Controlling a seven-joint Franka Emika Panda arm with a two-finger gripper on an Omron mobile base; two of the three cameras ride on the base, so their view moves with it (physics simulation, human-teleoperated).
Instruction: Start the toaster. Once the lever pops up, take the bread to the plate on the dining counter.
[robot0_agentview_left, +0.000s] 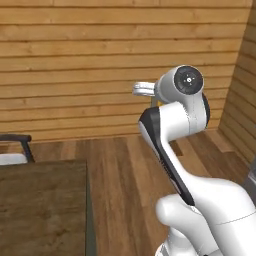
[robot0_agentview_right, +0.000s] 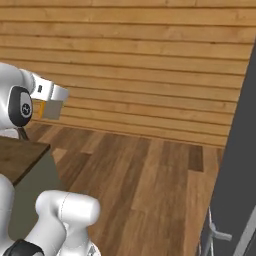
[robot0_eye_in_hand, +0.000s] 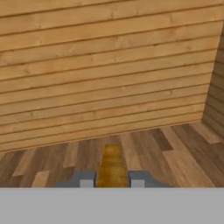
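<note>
Hand view: claw (robot0_eye_in_hand: 112, 179) gripping tan bread (robot0_eye_in_hand: 112, 168)

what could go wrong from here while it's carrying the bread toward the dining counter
1. The bread is pinched edge-on in the gripper, sticking out past the fingertips; a jolt while driving could loosen it over bare floor.
2. The dining counter sits close on the arm's left; a wide swing could clip its edge or the chair.
3. No plate in sight yet, so placement could be misjudged.
</note>
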